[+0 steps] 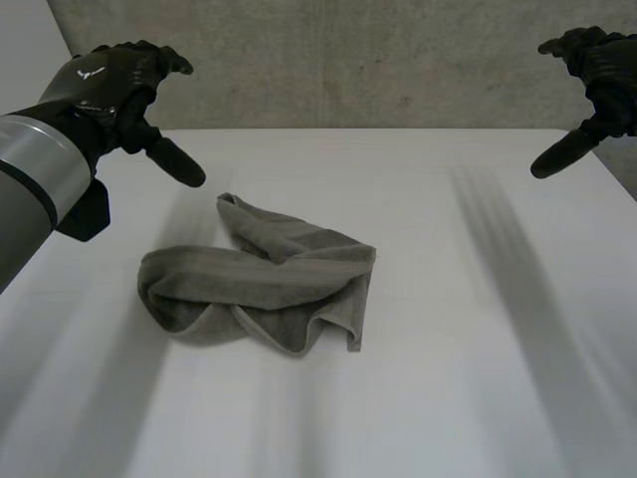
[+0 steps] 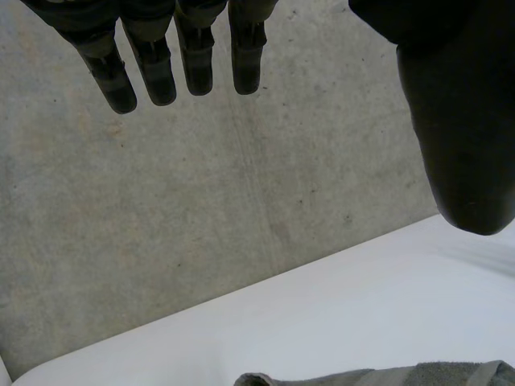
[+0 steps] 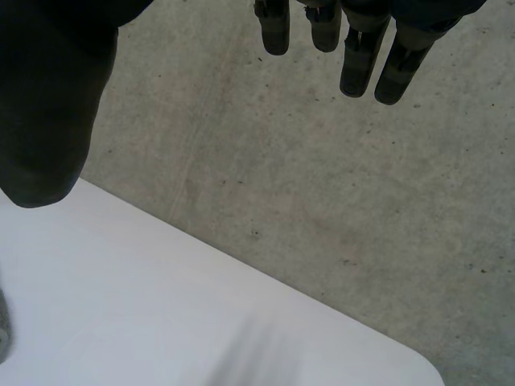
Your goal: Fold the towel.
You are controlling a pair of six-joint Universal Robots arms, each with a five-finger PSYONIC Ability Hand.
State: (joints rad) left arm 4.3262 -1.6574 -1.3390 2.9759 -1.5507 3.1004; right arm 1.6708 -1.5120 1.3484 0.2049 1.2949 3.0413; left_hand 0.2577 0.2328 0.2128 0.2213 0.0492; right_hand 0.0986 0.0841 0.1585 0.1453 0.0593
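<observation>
Towel (image 1: 261, 287) crumpled on table (image 1: 448, 349), apart from left hand (image 1: 100, 85), right hand (image 1: 602, 65), fingers (image 2: 153, 72) straight

Towel (image 1: 264, 289) on counter (image 1: 448, 349), toward robot's left of middle. Left robot hand (image 1: 114, 85) above counter's far left part, behind towel, apart from it. Right robot hand (image 1: 597, 70) above far right edge, well apart from towel. Wall (image 1: 378, 60) behind counter.

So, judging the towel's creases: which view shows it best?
Head view: the whole grey towel lies bunched on the table. Left wrist view catches a strip of its edge; right wrist view, perhaps a sliver.
</observation>
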